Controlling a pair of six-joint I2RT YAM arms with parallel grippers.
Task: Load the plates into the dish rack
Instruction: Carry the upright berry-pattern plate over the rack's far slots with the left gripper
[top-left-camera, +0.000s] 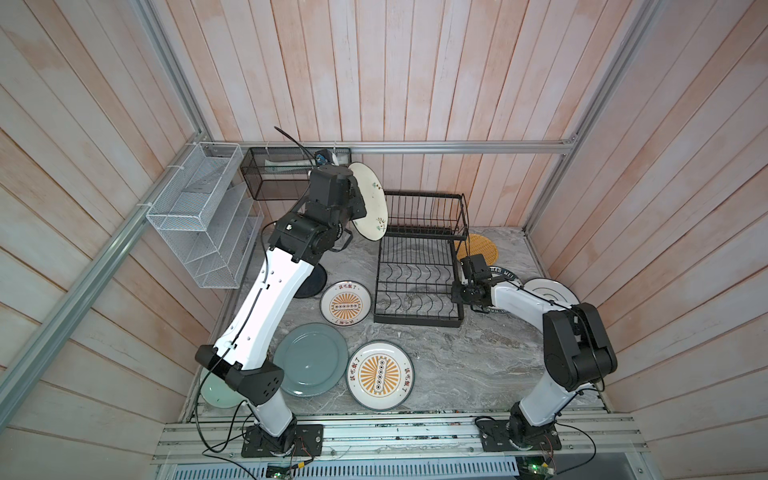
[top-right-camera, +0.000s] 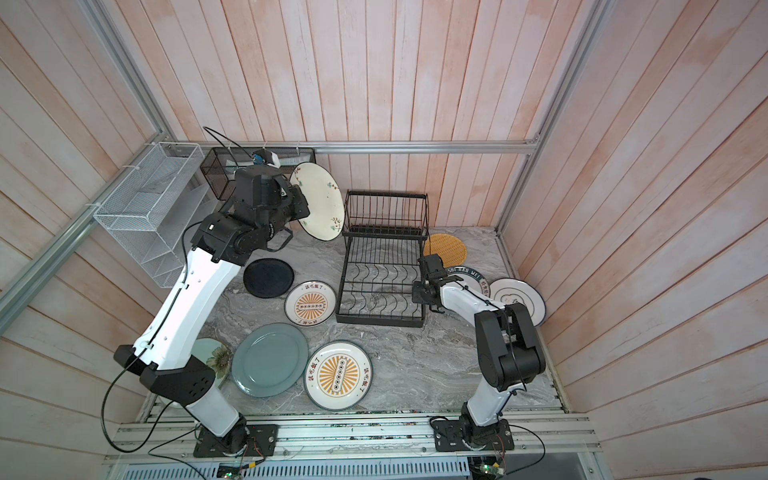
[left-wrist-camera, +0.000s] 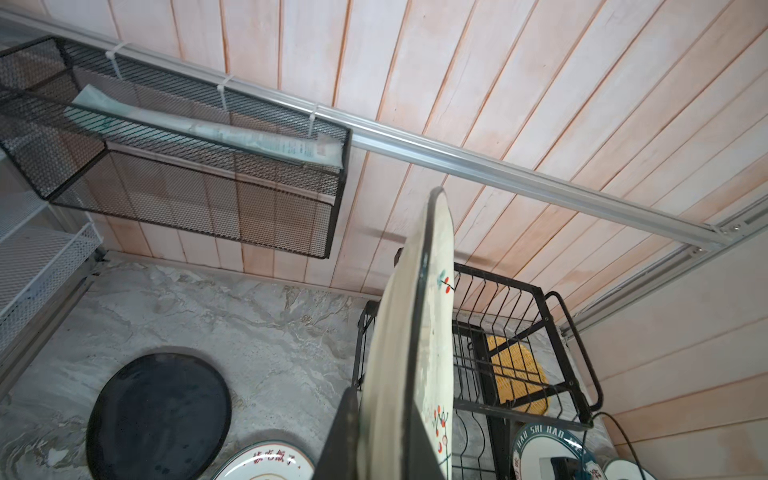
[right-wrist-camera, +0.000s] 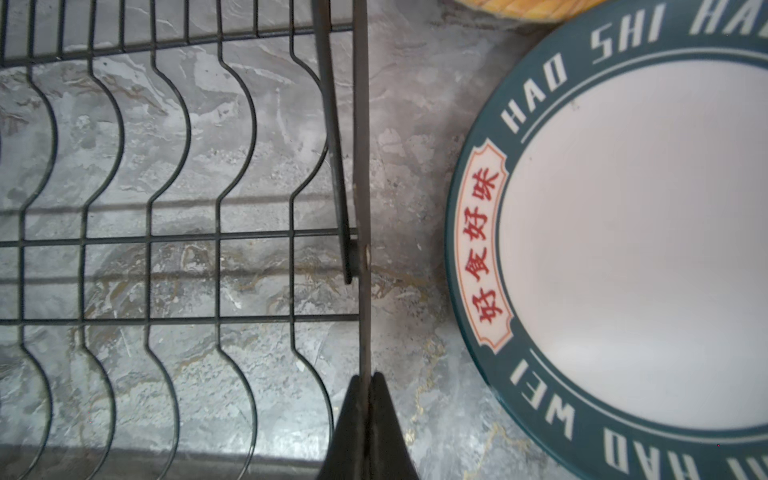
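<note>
Left gripper (left-wrist-camera: 382, 415) clasps cream plate (top-left-camera: 372, 201); right gripper (right-wrist-camera: 365, 380) seemingly pinches dish rack (right-wrist-camera: 361, 166).

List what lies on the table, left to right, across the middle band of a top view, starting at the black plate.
black plate → small sunburst plate → dish rack → lettered plate → white dark-rimmed plate. The woven yellow plate is left out because it overlaps the lettered plate's span.

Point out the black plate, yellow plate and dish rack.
black plate (top-right-camera: 268, 277), in a top view, centre.
yellow plate (top-right-camera: 446, 248), in a top view, centre.
dish rack (top-right-camera: 380, 321), in a top view, front rim.
</note>
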